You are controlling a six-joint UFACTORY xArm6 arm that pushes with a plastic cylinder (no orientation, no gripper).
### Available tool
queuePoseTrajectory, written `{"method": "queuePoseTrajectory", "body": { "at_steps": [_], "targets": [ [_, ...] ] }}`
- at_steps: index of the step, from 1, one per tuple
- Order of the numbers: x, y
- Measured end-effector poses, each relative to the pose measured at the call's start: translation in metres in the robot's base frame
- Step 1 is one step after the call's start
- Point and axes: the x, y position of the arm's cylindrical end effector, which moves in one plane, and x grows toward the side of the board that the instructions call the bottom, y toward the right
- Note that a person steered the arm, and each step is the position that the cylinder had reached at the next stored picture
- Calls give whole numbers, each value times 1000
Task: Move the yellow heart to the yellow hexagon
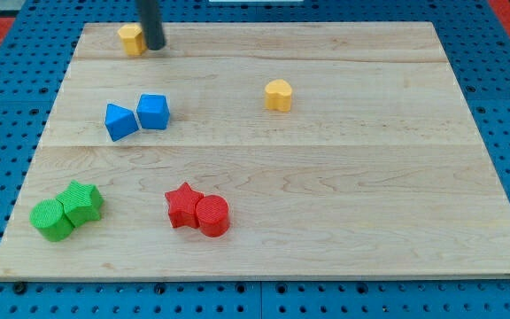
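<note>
The yellow heart (278,95) lies on the wooden board, right of centre in the upper half. The yellow hexagon (131,39) sits near the board's top edge at the upper left. My tip (154,47) is at the end of the dark rod, right beside the yellow hexagon on its right side, touching or nearly touching it. The heart is far to the right of and below my tip.
A blue triangular block (120,121) and a blue cube (153,112) sit side by side at the left. A green cylinder (52,219) and a green star (82,202) are at the lower left. A red star (184,206) and a red cylinder (212,215) touch at the lower middle.
</note>
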Motion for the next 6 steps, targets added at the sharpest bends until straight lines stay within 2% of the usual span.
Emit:
{"method": "queuePoseTrajectory", "body": {
  "at_steps": [1, 2, 3, 4, 5, 6],
  "targets": [
    [0, 60],
    [3, 192],
    [62, 270],
    [114, 247],
    [119, 177],
    [85, 110]
  ]
}}
